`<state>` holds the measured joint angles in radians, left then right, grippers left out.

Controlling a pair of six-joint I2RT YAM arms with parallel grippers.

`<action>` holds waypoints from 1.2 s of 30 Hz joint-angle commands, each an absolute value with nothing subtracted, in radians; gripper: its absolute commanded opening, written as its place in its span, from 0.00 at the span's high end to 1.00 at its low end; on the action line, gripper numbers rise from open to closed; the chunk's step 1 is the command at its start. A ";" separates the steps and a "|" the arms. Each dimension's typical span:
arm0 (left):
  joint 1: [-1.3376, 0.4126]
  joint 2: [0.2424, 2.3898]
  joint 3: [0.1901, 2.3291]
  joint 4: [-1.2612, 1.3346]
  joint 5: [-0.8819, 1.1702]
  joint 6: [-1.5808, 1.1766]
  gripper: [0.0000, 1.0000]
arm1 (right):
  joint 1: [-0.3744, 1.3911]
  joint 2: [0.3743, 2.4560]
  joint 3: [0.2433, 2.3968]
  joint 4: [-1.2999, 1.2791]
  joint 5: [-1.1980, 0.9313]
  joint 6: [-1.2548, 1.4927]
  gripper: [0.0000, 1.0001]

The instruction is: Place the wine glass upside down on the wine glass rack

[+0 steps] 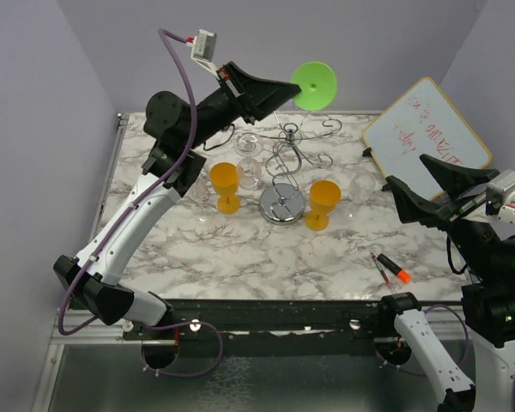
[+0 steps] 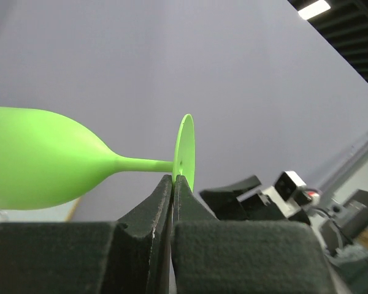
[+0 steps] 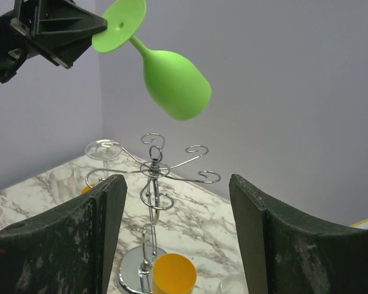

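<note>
The green wine glass [image 1: 314, 84] hangs in the air above the back of the table, and my left gripper [image 1: 279, 90] is shut on the rim of its round foot. In the left wrist view the glass [image 2: 43, 159] lies sideways, with the gripper [image 2: 173, 179] pinching the foot's edge. From the right wrist the green glass [image 3: 175, 82] tilts bowl-down above the wine glass rack [image 3: 153, 168], apart from its curled arms. The chrome rack [image 1: 285, 159] stands mid-table on its round base. My right gripper [image 1: 412, 202] [image 3: 176, 184] is open, empty, and right of the rack.
Two orange glasses [image 1: 226, 184] [image 1: 324, 202] stand beside the rack's base. A clear glass [image 1: 249, 163] sits by the rack's left arm, its foot [image 3: 103, 149] showing there. A whiteboard [image 1: 425, 129] lies at the back right, a marker [image 1: 391, 269] at the front right.
</note>
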<state>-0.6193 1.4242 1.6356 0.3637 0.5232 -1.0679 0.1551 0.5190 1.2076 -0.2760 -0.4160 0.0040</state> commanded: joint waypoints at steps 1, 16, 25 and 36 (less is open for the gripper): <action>-0.492 1.358 1.626 0.342 0.442 -0.953 1.00 | 0.156 0.507 1.188 -0.238 -0.367 0.039 0.27; -0.230 1.325 1.435 0.053 0.200 -0.795 1.00 | 0.156 0.504 1.126 -0.241 -0.287 0.108 0.28; -0.206 1.328 1.332 0.100 0.360 -0.865 1.00 | 0.156 0.494 1.094 -0.266 -0.269 0.164 0.29; -0.204 1.290 1.277 0.057 0.387 -0.870 1.00 | 0.157 0.477 1.065 -0.298 -0.283 0.245 0.31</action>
<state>-0.2085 1.3449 1.3056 0.0711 0.3824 -0.8818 0.1551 0.4965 1.0832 -0.2710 -0.2985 0.2020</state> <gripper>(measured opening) 0.007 0.695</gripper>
